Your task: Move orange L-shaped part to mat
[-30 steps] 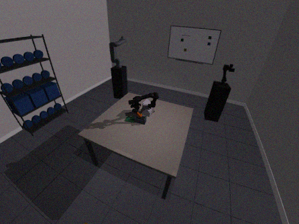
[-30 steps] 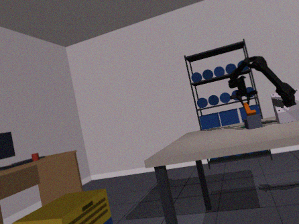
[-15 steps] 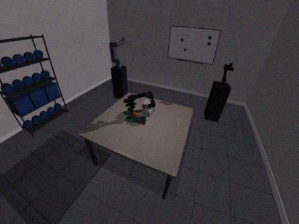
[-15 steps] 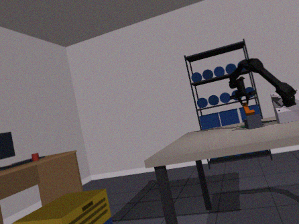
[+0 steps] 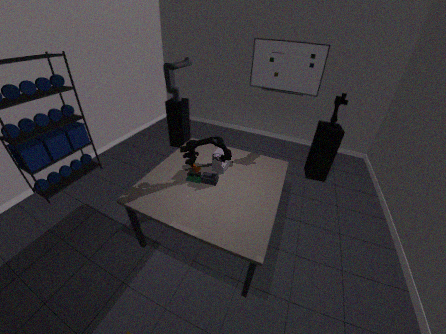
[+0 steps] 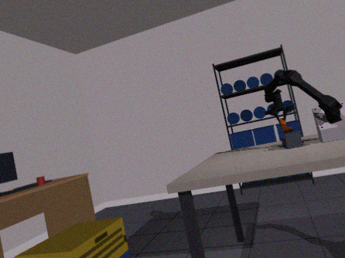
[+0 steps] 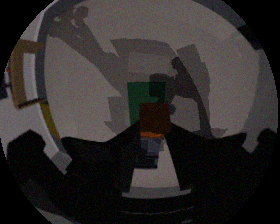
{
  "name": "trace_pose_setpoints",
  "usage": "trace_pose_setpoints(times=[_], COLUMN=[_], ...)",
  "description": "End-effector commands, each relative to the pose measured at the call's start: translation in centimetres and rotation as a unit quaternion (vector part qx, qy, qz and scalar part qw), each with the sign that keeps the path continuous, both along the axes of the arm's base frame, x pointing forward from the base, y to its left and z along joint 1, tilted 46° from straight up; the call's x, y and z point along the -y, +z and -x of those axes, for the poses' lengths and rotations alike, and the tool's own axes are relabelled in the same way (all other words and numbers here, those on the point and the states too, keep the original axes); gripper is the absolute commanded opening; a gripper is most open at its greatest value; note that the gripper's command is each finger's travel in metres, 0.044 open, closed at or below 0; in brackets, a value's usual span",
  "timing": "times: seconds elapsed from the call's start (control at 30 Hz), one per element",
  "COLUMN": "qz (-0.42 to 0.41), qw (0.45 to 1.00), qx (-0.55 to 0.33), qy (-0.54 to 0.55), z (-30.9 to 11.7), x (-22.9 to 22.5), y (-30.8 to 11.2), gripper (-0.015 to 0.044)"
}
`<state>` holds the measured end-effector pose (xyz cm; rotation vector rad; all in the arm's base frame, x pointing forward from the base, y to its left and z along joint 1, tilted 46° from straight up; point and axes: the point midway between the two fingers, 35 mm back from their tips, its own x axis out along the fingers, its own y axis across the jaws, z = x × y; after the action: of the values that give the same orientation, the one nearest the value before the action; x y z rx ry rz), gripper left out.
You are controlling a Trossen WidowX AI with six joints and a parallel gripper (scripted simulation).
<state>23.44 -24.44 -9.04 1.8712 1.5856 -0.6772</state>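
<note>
Gripper [image 5: 192,165] [image 6: 281,117] [image 7: 151,123] clamped on orange part [image 5: 196,168] [image 6: 285,126] [image 7: 155,118], which hangs steeply below it. Carry toward green mat [image 5: 194,179] [image 7: 138,94], keep grip firm, level part before lowering.

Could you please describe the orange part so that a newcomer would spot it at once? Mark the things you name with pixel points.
Find the pale table [image 5: 225,201] [image 6: 247,163] and the black arm [image 5: 212,140] [image 6: 309,89] over it. Its gripper [image 5: 192,165] [image 6: 281,117] [image 7: 151,123] pinches the part [image 5: 196,168] [image 6: 285,126] [image 7: 155,118]: L-shaped, orange, unlike the green mat [image 5: 193,179] [image 7: 138,97] and grey tray [image 5: 210,178] [image 6: 292,140] [image 7: 151,146].

Orange L-part [image 5: 196,168] [image 6: 285,126] [image 7: 155,118] tilted, near grey tray [image 5: 210,178] [image 6: 292,140] [image 7: 151,146].
</note>
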Motion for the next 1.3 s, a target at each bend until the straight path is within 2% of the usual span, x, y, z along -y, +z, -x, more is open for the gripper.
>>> trace_pose_setpoints(times=[0.0, 1.27], qz=[0.005, 0.004], qw=[1.000, 1.000], qx=[0.002, 0.003], qy=[0.004, 0.004], z=[-0.1, -1.1], x=[0.2, -3.8], y=[-0.1, -4.3], gripper=[0.0000, 0.0000])
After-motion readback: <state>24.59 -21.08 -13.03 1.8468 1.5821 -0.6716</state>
